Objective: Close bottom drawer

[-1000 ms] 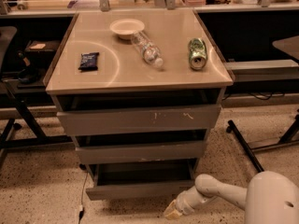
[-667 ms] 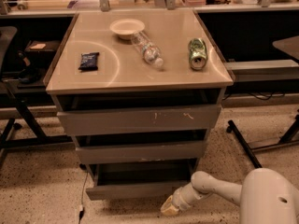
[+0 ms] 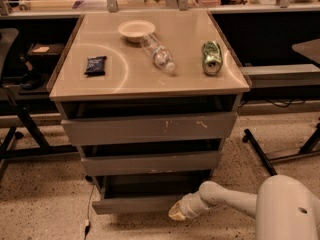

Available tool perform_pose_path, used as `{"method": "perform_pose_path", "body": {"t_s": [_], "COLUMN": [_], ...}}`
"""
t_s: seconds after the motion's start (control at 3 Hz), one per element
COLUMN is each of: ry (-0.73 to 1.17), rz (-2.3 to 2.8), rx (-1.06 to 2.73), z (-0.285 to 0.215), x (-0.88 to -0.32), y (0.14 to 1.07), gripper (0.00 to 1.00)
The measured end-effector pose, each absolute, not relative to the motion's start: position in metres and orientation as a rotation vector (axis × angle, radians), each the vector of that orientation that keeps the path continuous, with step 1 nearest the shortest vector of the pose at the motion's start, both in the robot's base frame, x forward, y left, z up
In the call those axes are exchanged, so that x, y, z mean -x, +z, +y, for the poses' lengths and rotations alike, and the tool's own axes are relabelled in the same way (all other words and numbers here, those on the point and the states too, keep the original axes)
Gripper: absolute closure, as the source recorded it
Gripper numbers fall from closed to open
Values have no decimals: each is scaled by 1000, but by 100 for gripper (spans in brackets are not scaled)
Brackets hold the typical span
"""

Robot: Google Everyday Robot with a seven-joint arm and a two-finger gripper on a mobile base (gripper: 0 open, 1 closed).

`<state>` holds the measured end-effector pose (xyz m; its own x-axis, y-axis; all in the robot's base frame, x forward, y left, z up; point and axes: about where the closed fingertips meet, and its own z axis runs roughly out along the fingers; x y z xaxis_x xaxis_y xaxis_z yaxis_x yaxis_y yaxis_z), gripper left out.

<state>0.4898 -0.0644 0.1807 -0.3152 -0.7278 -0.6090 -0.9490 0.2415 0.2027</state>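
Three drawers: a grey metal cabinet [image 3: 227, 104] shows three stacked fronts below its tan worktop [image 3: 150, 81]; the one camera view looks down on it from the front.
Bottom drawer: the bottom drawer [image 3: 132, 204] is the lowest and narrowest, under the worktop's front edge and close to the floor. It is pulled out, further forward than the two fronts above it.
Bottom drawer's look: a long shallow grey tray with a plain, unmarked flat front. A dark strip of its open inside shows behind that front.
Gripper: the gripper [image 3: 176, 213] is low down at the bottom drawer's front, right of its middle and well left of the worktop's front right corner, with its yellowish tip pointing left.
Drawer to gripper: the drawer's front runs to both sides of the gripper. The tip is at the front's lower edge, some way in from its right end; whether they touch cannot be told.
Gripper state: it is closed.
Arm: the white arm [image 3: 232, 200] reaches in from the lower right.
Other fronts: the top drawer front [image 3: 150, 129] is the widest and carries orange scratch marks. The middle drawer front [image 3: 150, 163] is grey.
Worktop: a pale bowl [image 3: 136, 30] sits near the back edge and a clear bottle [image 3: 158, 54] lies on its side in the middle. A green can [image 3: 211, 57] lies toward the right edge and a dark packet [image 3: 95, 65] toward the left edge.
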Motion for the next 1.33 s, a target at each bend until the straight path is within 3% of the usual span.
{"method": "perform_pose_path", "body": {"t_s": [0.67,1.0,1.33], "ry": [648,648,648], "rz": [2091,2090,2090], "rx": [1552,1552,1552], "z": [-54,-53,-53], "x": [-526,-526,-526], "y": [188,188,188], "gripper": [100,82,58]}}
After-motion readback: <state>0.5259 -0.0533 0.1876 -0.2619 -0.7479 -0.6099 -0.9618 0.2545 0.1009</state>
